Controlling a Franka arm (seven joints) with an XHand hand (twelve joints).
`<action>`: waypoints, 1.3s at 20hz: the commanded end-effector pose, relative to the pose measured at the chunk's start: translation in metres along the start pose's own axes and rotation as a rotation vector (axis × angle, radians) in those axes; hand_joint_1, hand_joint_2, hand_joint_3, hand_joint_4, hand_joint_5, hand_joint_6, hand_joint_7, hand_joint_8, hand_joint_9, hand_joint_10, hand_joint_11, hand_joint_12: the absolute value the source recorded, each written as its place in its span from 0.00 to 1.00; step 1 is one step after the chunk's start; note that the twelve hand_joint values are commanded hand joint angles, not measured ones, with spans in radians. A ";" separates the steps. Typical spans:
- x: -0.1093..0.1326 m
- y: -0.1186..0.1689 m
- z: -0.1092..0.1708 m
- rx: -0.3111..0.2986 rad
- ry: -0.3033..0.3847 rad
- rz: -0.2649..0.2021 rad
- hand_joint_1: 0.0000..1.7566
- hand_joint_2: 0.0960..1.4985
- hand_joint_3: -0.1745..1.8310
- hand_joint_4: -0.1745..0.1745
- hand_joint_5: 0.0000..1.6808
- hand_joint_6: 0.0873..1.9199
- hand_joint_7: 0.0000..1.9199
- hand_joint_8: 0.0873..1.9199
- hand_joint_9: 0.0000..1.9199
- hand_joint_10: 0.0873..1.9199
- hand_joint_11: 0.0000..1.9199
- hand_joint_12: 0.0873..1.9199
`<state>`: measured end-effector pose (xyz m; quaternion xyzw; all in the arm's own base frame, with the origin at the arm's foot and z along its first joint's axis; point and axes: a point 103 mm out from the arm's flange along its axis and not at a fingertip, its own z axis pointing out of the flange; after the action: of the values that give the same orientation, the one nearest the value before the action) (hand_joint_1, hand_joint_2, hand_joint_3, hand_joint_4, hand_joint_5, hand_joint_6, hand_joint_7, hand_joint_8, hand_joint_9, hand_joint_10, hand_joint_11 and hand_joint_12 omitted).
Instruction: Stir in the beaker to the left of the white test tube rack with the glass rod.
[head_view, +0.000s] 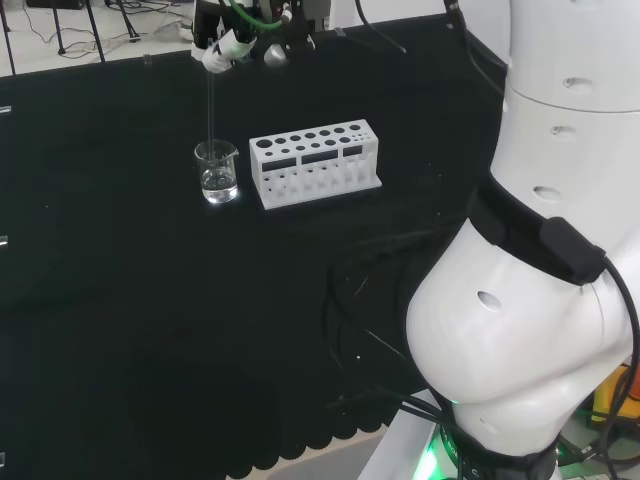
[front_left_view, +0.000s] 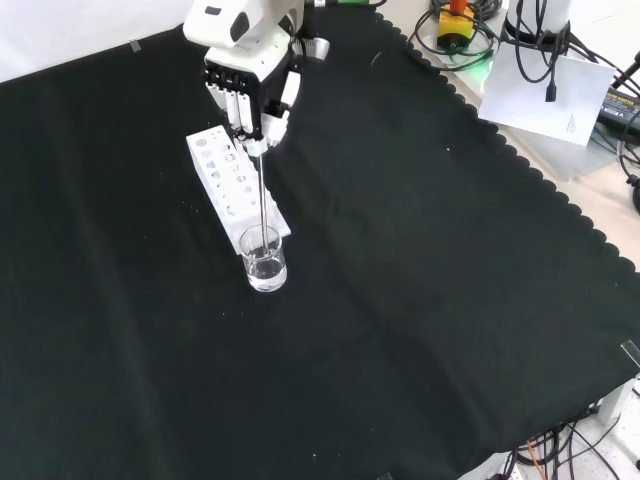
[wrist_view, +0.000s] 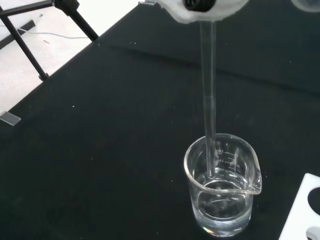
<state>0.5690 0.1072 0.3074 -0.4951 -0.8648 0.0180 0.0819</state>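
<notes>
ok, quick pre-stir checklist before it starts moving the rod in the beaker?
1. Rod held: ok. The hand has its fingers curled on the top of the glass rod.
2. Rod inside the beaker: ok. The wrist view shows it passing below the rim.
3. Tip in the liquid: cannot tell. The lower end is lost against the glass.
4. Rod near upright: ok in the head and front views.
5. Beaker upright, liquid in the bottom: ok.
6. Room beside the test tube rack: ok. The head view shows a gap between it and the beaker.
</notes>
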 end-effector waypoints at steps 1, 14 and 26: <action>-0.005 0.009 0.018 0.033 -0.014 -0.003 0.76 0.67 0.00 0.00 0.88 0.00 0.72 0.28 0.90 0.20 0.89 0.18; 0.013 0.023 0.036 0.066 -0.053 -0.040 0.76 0.67 0.00 0.00 0.88 0.00 0.72 0.28 0.90 0.20 0.89 0.18; -0.021 0.035 0.033 0.059 -0.049 0.000 0.76 0.66 0.00 0.00 0.88 0.00 0.72 0.28 0.90 0.20 0.89 0.18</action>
<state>0.6034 0.1188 0.2692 -0.4848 -0.8699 0.0546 0.0725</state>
